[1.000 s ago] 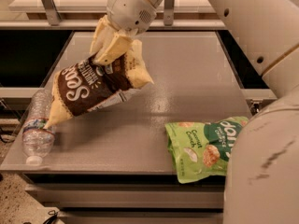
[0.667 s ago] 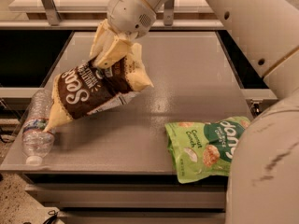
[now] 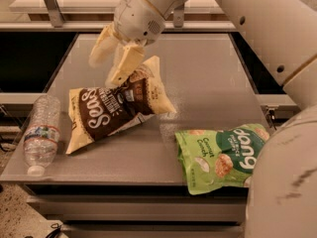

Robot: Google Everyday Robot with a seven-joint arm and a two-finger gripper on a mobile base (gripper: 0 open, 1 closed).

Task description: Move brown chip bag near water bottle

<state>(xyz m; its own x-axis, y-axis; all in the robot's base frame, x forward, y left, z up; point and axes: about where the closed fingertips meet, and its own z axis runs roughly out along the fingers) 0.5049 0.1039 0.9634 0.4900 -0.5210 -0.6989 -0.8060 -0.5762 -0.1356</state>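
The brown chip bag [image 3: 111, 110] lies on the grey table [image 3: 198, 73], left of centre, its white lettering facing up. The water bottle [image 3: 42, 133] lies on its side at the table's left edge, cap toward the front, just left of the bag with a small gap between them. My gripper [image 3: 103, 72] hangs just above the bag's upper edge. Its cream fingers [image 3: 121, 63] are spread apart and hold nothing; the right fingertip is at or very near the bag's top.
A green coconut chip bag [image 3: 223, 155] lies at the table's front right, overhanging the front edge. My arm's large white links [image 3: 277, 29] fill the upper right and lower right. A shelf rail runs behind the table.
The brown bag has come down from hanging tilted in my gripper to lying on the table beside the bottle. The fingers have let it go and stand apart above it.
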